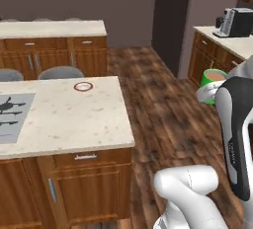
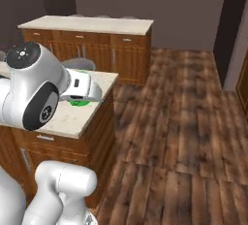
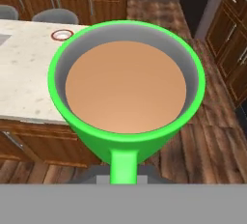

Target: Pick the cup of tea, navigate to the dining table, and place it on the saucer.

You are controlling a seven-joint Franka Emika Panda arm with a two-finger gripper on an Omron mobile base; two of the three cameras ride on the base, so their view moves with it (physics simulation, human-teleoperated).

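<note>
hand view looks down at a slant into the green mug [image 3: 126, 92], brim level, brown tea filling most of the white inside, its handle pointing back toward the gripper [image 3: 123, 177]. the finger tips themselves are hidden under the handle, but the jaws are closed tight and the mug hangs in the air with them, so i judge it is held by the handle.

in the left base view the mug [image 1: 212, 81] is carried beside the arm, over the wooden floor [image 1: 163, 114] and well apart from the island counter [image 1: 64, 119]. the saucer [image 1: 83, 86] sits near the far right corner of that stone top, close to the edge, with the grey cooktop [image 1: 12, 114] off to the left. a coffee machine [image 1: 235, 22] stands on the wall counter to the right.

risks from here, as i see them: the grip is on a thin handle, with the full weight of the mug hanging out in front, so a quick turn or stop of the base could let it swing or rotate in the jaws and spill tea. a tilt of the hand would do the same. the saucer is small and near the counter edge, so a poor approach could set the mug half on the rim, or push the saucer off. coming in too low could knock the mug against the counter's side.
</note>
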